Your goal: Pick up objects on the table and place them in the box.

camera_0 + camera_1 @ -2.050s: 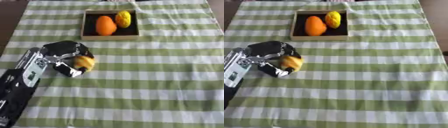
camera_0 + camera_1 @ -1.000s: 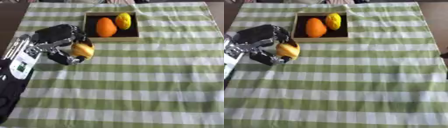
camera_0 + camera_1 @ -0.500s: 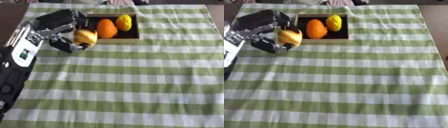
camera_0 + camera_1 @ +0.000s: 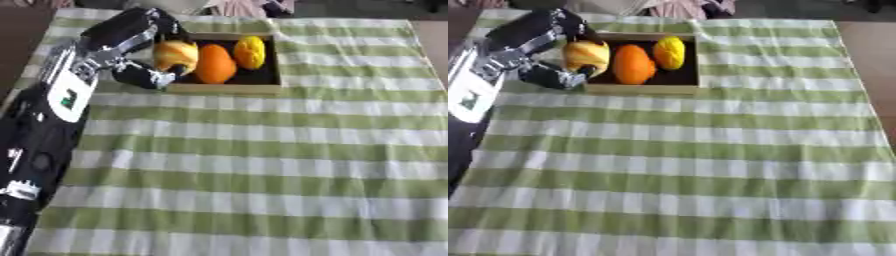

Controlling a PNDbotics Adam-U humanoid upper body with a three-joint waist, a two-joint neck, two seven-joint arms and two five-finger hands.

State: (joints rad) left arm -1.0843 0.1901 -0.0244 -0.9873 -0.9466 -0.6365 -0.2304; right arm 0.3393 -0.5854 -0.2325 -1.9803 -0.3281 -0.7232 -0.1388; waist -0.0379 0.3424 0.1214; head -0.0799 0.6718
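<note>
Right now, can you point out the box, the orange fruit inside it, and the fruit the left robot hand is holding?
box (image 4: 229, 88), left eye view, on its near wooden wall.
orange fruit (image 4: 215, 63), left eye view, on its middle.
held yellowish fruit (image 4: 176, 54), left eye view, on its exposed front.
left robot hand (image 4: 131, 37), left eye view, on its back.

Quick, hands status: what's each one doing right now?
Left robot hand: shut on the yellow-orange fruit, over the box's left end.
Right robot hand: not in view.
</note>
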